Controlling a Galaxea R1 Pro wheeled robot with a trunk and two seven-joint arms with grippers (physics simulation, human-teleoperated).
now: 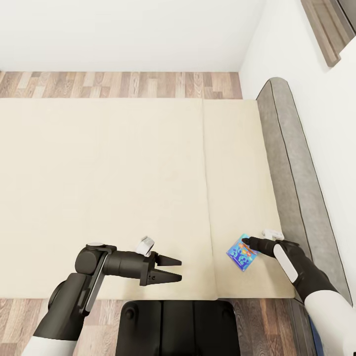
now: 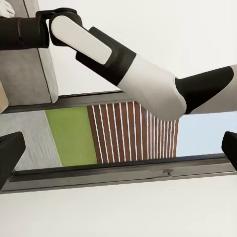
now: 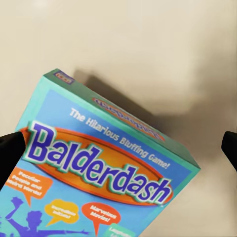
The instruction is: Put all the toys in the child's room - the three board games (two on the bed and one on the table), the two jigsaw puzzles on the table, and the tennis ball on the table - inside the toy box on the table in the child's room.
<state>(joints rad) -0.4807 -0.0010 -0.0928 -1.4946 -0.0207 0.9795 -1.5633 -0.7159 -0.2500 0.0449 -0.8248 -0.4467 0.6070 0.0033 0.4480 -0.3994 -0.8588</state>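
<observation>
Board game (image 1: pixel 242 252): laid on the bed (image 1: pixel 123 188), at 4 o'clock in the head view, near the headboard (image 1: pixel 291 163).
Right tool (image 1: pixel 253 243): held at the game's edge, fingers spread wide, nothing gripped.
Left tool (image 1: pixel 174 270): held open over the bed at 6 o'clock, nothing carried.

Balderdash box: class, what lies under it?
The Balderdash box lies on the cream bed cover, casting a shadow. The right gripper is at it. Whatever is beneath the box itself is covered.
</observation>
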